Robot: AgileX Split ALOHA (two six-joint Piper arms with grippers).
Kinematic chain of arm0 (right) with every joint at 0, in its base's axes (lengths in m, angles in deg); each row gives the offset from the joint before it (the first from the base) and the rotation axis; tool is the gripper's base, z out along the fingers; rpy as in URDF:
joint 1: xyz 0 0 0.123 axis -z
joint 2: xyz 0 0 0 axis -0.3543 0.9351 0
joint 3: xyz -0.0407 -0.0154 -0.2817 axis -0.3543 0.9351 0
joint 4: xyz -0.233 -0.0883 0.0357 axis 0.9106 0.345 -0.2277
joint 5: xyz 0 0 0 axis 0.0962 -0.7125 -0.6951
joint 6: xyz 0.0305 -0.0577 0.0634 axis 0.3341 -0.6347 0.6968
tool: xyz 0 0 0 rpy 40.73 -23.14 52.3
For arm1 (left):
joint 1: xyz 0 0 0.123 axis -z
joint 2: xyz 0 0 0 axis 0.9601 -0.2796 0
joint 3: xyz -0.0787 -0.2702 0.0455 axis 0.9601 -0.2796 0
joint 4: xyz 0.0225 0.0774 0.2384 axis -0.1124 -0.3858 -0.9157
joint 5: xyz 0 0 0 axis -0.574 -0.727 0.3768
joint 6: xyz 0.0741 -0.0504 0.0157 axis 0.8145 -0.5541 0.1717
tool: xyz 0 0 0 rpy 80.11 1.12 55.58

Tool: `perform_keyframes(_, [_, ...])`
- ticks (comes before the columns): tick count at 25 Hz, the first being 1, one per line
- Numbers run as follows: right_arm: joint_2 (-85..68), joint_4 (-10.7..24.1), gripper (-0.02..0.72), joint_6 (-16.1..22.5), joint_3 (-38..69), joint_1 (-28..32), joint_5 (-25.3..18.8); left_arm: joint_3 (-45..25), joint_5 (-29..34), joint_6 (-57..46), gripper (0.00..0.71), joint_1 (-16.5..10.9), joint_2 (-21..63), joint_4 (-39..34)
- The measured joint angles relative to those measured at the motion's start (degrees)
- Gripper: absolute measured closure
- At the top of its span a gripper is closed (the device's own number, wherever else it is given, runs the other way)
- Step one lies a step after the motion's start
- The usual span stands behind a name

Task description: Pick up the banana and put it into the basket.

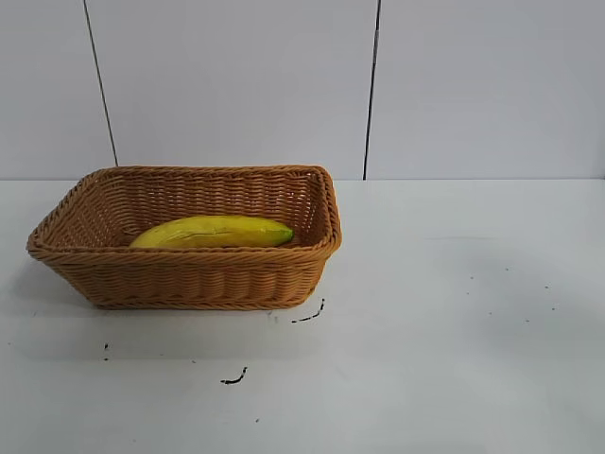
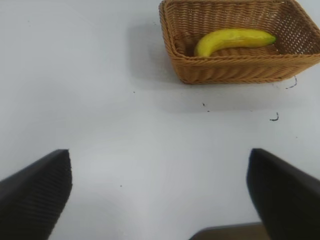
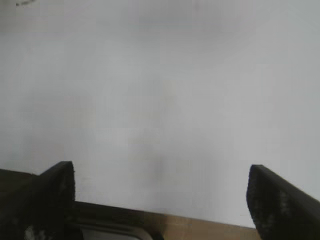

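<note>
Neither arm showed in the exterior view. Left gripper (image 2: 159, 192) was seen only from its own wrist camera: fingers (image 2: 35, 197) spread wide apart, nothing between them, held above the table. Right gripper (image 3: 160, 200) likewise: fingers (image 3: 282, 205) wide apart, nothing gripped, hanging over the bare surface.

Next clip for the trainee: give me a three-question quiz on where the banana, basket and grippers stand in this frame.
1. True or false: the banana lies inside the basket.
2. Multiple choice: the left gripper is A) shut on the banana, B) open over bare table, away from the basket, C) inside the basket.
3. Fill in: the right gripper is open and holds ____.

Key: 1 true; 2 B; 3 nothing.
</note>
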Motion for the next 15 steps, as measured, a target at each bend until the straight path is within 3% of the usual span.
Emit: perform_keyframes(15, [-23.04, -0.02, 0.057, 0.0, 0.38, 0.0, -0.05, 0.0, 0.0, 0.0, 0.02, 0.0, 0.0, 0.0])
